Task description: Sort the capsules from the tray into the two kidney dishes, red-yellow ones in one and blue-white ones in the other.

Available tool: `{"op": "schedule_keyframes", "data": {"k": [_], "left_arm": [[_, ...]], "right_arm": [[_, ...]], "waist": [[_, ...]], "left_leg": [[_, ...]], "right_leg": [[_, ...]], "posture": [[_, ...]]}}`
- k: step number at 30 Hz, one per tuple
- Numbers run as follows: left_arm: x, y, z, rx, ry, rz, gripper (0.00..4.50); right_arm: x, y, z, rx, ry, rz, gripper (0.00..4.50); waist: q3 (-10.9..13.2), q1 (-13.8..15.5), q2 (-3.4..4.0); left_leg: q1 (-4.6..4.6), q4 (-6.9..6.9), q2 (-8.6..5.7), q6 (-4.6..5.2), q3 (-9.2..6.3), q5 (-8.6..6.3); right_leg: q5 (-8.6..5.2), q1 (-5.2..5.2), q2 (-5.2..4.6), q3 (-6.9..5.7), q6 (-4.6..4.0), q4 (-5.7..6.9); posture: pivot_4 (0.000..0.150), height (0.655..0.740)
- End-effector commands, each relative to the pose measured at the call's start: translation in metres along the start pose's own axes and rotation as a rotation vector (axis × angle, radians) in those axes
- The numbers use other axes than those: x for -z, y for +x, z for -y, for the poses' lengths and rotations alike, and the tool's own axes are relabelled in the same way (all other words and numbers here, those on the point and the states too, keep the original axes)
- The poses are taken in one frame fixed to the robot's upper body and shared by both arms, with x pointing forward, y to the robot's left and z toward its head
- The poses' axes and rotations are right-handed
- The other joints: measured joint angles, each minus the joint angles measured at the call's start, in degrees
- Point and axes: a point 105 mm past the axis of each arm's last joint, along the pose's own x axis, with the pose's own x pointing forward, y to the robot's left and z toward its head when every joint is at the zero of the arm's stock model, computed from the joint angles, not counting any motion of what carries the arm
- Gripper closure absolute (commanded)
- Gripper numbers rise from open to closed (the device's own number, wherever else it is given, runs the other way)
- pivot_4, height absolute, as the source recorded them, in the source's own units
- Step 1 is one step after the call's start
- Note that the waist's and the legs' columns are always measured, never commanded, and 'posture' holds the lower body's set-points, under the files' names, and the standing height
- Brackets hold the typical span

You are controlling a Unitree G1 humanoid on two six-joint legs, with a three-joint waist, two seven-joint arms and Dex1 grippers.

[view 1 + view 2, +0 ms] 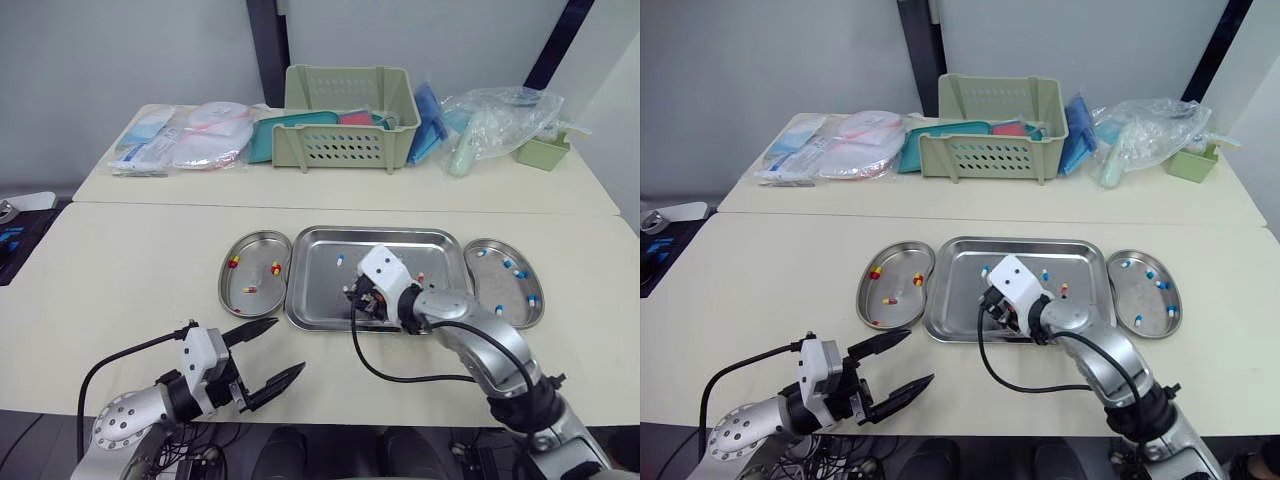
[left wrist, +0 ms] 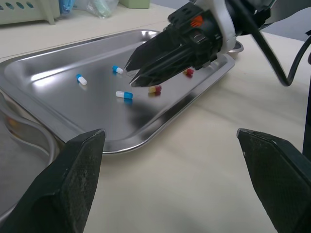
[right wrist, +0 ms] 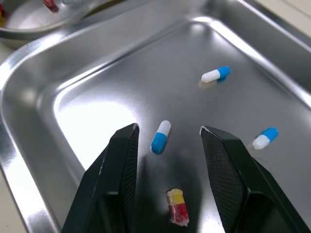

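Observation:
The steel tray (image 1: 372, 232) lies in the middle, with a kidney dish on each side. The left dish (image 1: 256, 250) holds red-yellow capsules (image 1: 233, 262); the right dish (image 1: 494, 283) holds blue-white ones (image 1: 520, 273). My right gripper (image 3: 167, 130) is open low over the tray's left part, with a blue-white capsule (image 3: 161, 137) lying between its fingertips. Two more blue-white capsules (image 3: 215, 74) and a red-yellow one (image 3: 177, 212) lie nearby. My left gripper (image 1: 286, 345) hangs open and empty over the table near the front edge, apart from the tray.
A black cable (image 1: 400, 378) loops from my right arm over the table in front of the tray. On the far table stand a green basket (image 1: 350, 125), plastic packets (image 1: 205, 140), a clear bag (image 1: 495, 120) and a small green box (image 1: 540, 152).

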Motion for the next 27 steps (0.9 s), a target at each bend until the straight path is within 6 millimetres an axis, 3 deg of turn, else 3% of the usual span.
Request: {"op": "schedule_keyframes", "data": {"k": [1,11,20,27], "left_arm": [[-0.008,0.002,0.005,0.013,0.029,0.014,0.00],[-0.008,0.002,0.006,0.008,0.024,0.013,0.00],[-0.006,0.003,0.006,0.006,0.021,0.007,0.00],[-0.006,0.002,0.006,0.014,0.021,0.006,0.00]], "right_arm": [[-0.009,0.004,-0.002,-0.005,-0.019,0.018,2.27],[-0.001,0.013,-0.004,-0.036,-0.001,-0.029,2.27],[0.003,0.016,-0.009,-0.069,-0.054,-0.054,4.40],[-0.009,0.011,-0.006,-0.074,-0.107,0.010,4.49]], "waist": [[0.00,-0.03,0.00],[0.01,-0.25,0.02],[0.01,-0.41,0.02],[0.02,-0.48,0.03]], "left_leg": [[-0.01,0.00,0.00,0.00,0.00,0.00],[-0.04,-0.01,0.00,0.00,0.00,0.00],[-0.04,-0.03,0.00,0.00,-0.01,0.00],[-0.04,-0.04,0.00,0.00,-0.01,0.00]], "right_leg": [[0.00,-0.02,0.00,0.00,0.00,0.00],[0.00,-0.09,0.01,0.02,0.00,0.03],[0.00,-0.09,0.01,0.02,0.00,0.03],[0.00,-0.10,0.01,0.02,0.00,0.02]], "posture": [[0.150,0.7400],[0.150,0.7400],[0.150,0.7400],[0.150,0.7400]]}}
